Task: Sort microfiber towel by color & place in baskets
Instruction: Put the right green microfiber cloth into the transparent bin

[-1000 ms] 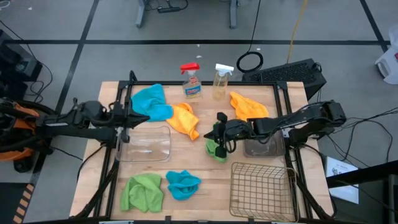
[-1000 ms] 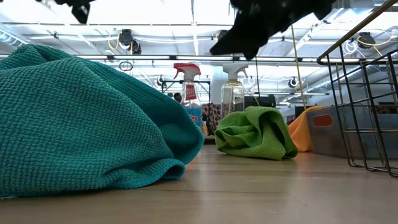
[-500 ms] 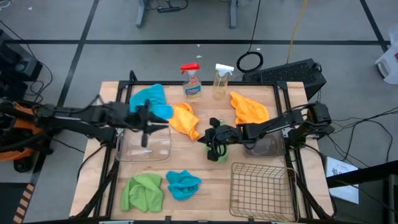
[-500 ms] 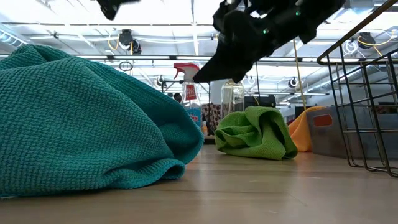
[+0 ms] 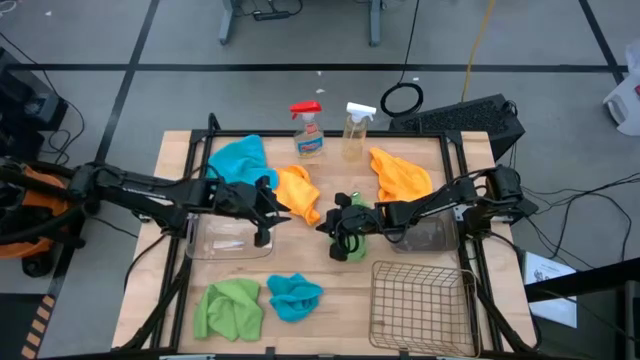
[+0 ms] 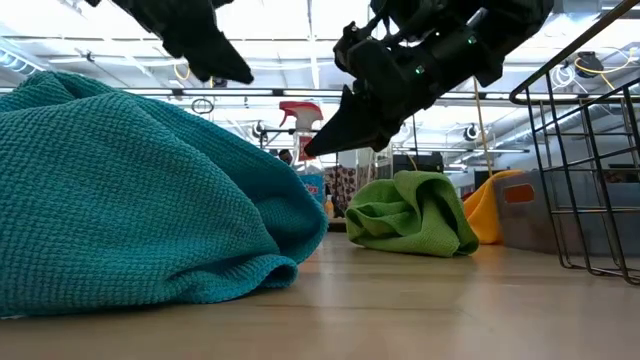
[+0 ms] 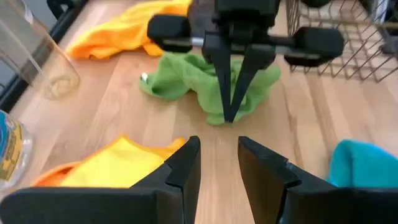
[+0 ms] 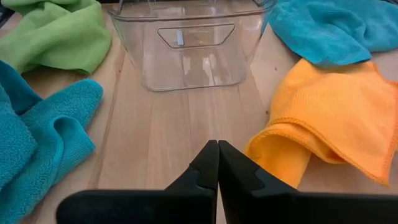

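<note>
At mid-table, my left gripper (image 5: 268, 213) hangs with fingers slightly parted, empty, over the clear tub (image 5: 222, 243) beside an orange towel (image 5: 296, 190). My right gripper (image 5: 335, 222), fingers pressed together and empty, hovers above a crumpled green towel (image 5: 349, 244). Blue (image 5: 243, 160) and orange (image 5: 400, 173) towels lie at the far edge; green (image 5: 227, 308) and blue (image 5: 294, 296) ones lie at the near edge, left of centre.

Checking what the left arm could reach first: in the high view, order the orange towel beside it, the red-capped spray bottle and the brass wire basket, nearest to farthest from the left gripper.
From the left gripper:
1. Orange towel, right beside it, mid-table.
2. Red-capped spray bottle, at the far edge.
3. Brass wire basket, near right corner.
</note>
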{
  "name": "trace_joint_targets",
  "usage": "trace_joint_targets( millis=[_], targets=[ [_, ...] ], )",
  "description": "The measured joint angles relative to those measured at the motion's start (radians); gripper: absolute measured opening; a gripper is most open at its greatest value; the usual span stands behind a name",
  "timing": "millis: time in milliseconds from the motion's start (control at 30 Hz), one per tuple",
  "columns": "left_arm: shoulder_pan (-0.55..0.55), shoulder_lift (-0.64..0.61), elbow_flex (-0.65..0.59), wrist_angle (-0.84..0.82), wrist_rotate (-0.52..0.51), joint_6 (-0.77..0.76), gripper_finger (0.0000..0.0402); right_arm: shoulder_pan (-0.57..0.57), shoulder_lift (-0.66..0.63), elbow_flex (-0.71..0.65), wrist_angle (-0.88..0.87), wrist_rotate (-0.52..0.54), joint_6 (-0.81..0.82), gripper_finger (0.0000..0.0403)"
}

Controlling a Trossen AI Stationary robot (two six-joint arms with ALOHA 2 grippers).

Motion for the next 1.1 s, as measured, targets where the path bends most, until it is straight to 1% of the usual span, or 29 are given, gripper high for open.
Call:
trace_joint_targets(
  millis=[100,233,367,467,667,733,867,967,1100],
  targets=[
    [0.0,0.011,0.0,-0.011,-0.001,-0.005,0.0114,0.0,0.0,0.0,0.004,0.002,0.018,0.0],
    [0.0,0.015,0.0,-0.027,-0.004,-0.004,0.0114,0.0,0.0,0.0,0.0,0.002,0.082,0.0],
    [0.0,0.014,0.0,-0.034,-0.039,-0.008,0.0114,0.0,-0.006,0.0,-0.03,-0.004,0.111,0.0],
    [0.0,0.014,0.0,-0.034,-0.049,-0.031,0.0114,-0.001,-0.031,0.0,-0.103,-0.052,0.111,0.0],
    [0.0,0.022,0.0,-0.042,-0.054,-0.084,0.0114,-0.001,-0.113,0.001,-0.302,-0.056,0.147,0.0],
    [0.0,0.031,0.0,-0.026,-0.056,-0.085,0.0114,-0.002,-0.138,0.027,-0.428,-0.056,0.148,0.0],
    [0.0,0.074,0.0,0.041,-0.067,-0.082,0.0114,-0.003,-0.16,0.14,-0.696,-0.051,0.141,0.0007],
    [0.0,0.124,0.0,0.112,-0.094,-0.075,0.0114,-0.003,-0.16,0.197,-0.798,-0.051,0.105,0.0025],
    [0.0,0.194,-0.001,0.179,-0.113,-0.075,0.0114,-0.003,-0.16,0.21,-0.834,-0.052,0.067,0.0065]
  ],
)
